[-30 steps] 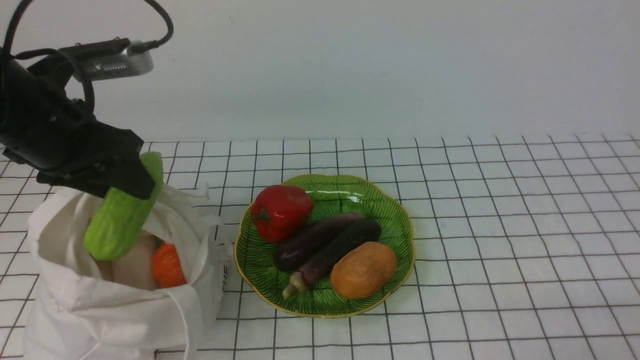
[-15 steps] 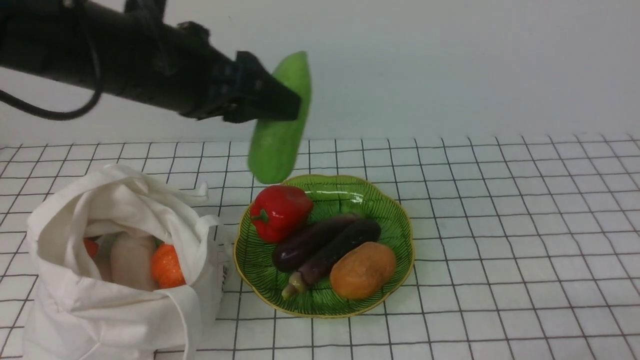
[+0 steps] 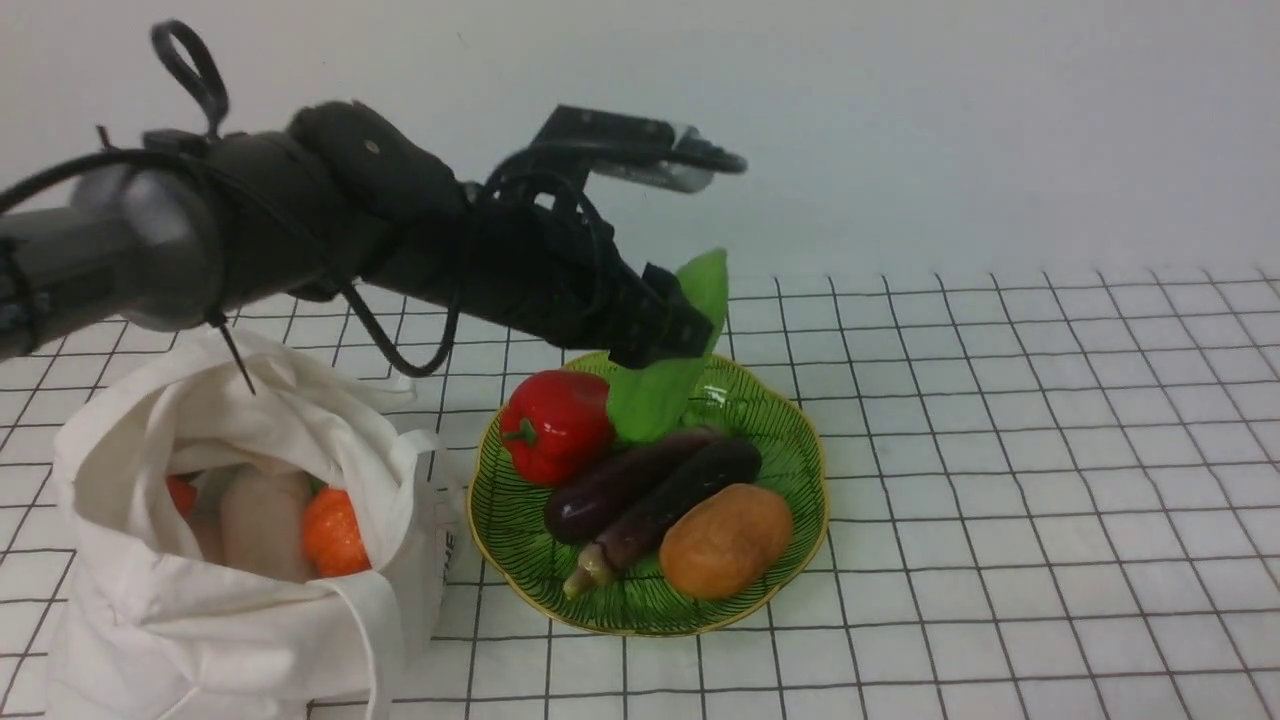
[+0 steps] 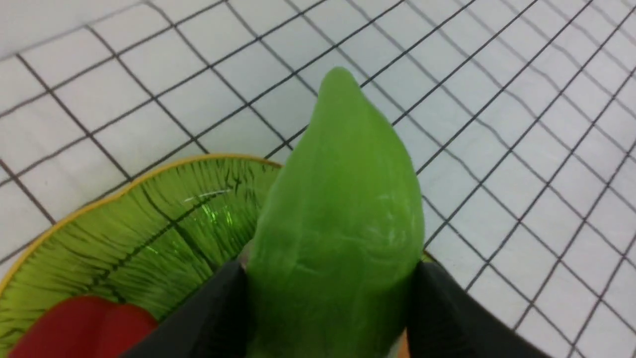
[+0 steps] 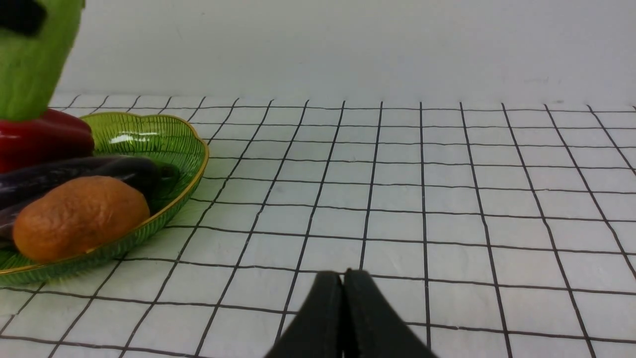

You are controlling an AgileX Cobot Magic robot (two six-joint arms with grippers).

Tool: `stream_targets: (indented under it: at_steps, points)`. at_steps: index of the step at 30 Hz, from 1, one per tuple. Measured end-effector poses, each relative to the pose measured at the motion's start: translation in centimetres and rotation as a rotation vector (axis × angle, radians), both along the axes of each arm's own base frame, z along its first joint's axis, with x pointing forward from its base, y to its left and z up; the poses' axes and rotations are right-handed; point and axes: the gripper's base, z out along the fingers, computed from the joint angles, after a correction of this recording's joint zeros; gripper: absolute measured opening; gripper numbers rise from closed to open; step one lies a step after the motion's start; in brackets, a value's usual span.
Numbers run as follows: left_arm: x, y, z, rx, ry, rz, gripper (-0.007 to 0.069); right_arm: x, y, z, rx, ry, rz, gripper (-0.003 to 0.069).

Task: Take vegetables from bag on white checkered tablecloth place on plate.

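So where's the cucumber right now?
In the front view, near the centre, the cucumber is in the left hand, above the plate, beside the red bell pepper.

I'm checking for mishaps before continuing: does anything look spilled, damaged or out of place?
Nothing stands out: the glossy red bell pepper and brown potato-like piece sit inside the scalloped green plate, with no spill or damage visible.

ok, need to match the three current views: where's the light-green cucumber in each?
Front: centre, in the left gripper, above the plate, tilted.
Left wrist: middle down to the bottom edge, large, between the fingers.
Right wrist: top left corner, cut off by the frame; cucumber.
Shared landmark: the red bell pepper, in all three, partly cut off in both wrist views.
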Motion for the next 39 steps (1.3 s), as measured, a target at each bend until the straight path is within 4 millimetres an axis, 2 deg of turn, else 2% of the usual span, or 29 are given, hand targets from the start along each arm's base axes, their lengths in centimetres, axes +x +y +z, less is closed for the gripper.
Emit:
stream_targets:
  at_steps: [2, 7, 10, 13, 16, 19, 22, 25, 26, 28, 29, 30, 33, 35, 36, 38, 39]
  points:
    - [0.5, -0.1, -1.8, 0.019, 0.040, 0.011, 0.0367, 0.0, 0.0, 0.0, 0.000, 0.000, 0.000, -0.0014]
    - [0.9, 0.0, -3.2, 0.034, 0.096, 0.058, 0.0384, 0.0, 0.0, 0.0, -0.001, 0.000, 0.000, -0.0014]
    - [0.9, 0.1, -3.4, 0.047, 0.114, 0.081, 0.0456, 0.0, 0.0, 0.0, -0.002, 0.000, 0.000, -0.0014]
    - [0.8, 0.3, -3.4, 0.058, 0.136, 0.104, 0.0573, 0.0, 0.0, 0.0, -0.003, 0.000, 0.001, -0.0014]
    - [0.6, 0.4, -3.0, 0.062, 0.148, 0.112, 0.0606, 0.0, 0.0, 0.0, -0.003, 0.000, 0.001, -0.0014]
    - [-0.2, 0.8, -1.6, 0.091, 0.147, 0.102, 0.0579, 0.0, 0.0, 0.0, -0.003, 0.000, 0.001, -0.0014]
    - [-1.3, 1.5, 0.8, 0.129, 0.112, 0.092, 0.0479, 0.0, 0.0, 0.0, -0.003, 0.000, 0.001, -0.0014]
    - [-4.1, 3.5, 6.1, 0.203, 0.029, 0.108, 0.0215, 0.0, 0.0, 0.0, -0.003, 0.000, 0.001, -0.0014]
    - [-5.6, 4.5, 8.5, 0.232, -0.022, 0.131, 0.0107, 0.0, 0.0, 0.0, -0.003, 0.000, 0.001, -0.0014]
    - [-7.6, 5.9, 11.3, 0.248, -0.076, 0.177, 0.0041, 0.0, 0.0, 0.0, -0.003, 0.000, 0.001, -0.0014]
    - [-7.9, 6.1, 11.6, 0.260, -0.088, 0.185, 0.0036, 0.0, 0.0, 0.0, -0.003, 0.000, 0.001, -0.0014]
    - [-10.6, 7.9, 14.9, 0.242, -0.149, 0.274, 0.0008, 0.0, 0.0, 0.0, -0.003, 0.000, 0.001, -0.0014]
    - [-15.8, 11.0, 19.6, 0.184, -0.278, 0.428, -0.0006, 0.0, 0.0, 0.0, -0.003, 0.000, 0.001, -0.0014]
    - [-18.4, 12.4, 21.3, 0.136, -0.336, 0.480, -0.0008, 0.0, 0.0, 0.0, -0.003, 0.000, 0.001, -0.0014]
    - [-21.7, 14.0, 22.8, 0.082, -0.414, 0.531, -0.0008, 0.0, 0.0, 0.0, -0.003, 0.000, 0.001, -0.0014]
    - [-25.0, 15.4, 23.7, 0.010, -0.491, 0.567, -0.0008, 0.0, 0.0, 0.0, -0.003, 0.000, 0.001, -0.0014]
    - [-27.6, 16.5, 23.8, -0.061, -0.555, 0.589, -0.0008, 0.0, 0.0, 0.0, -0.003, 0.000, 0.001, -0.0014]
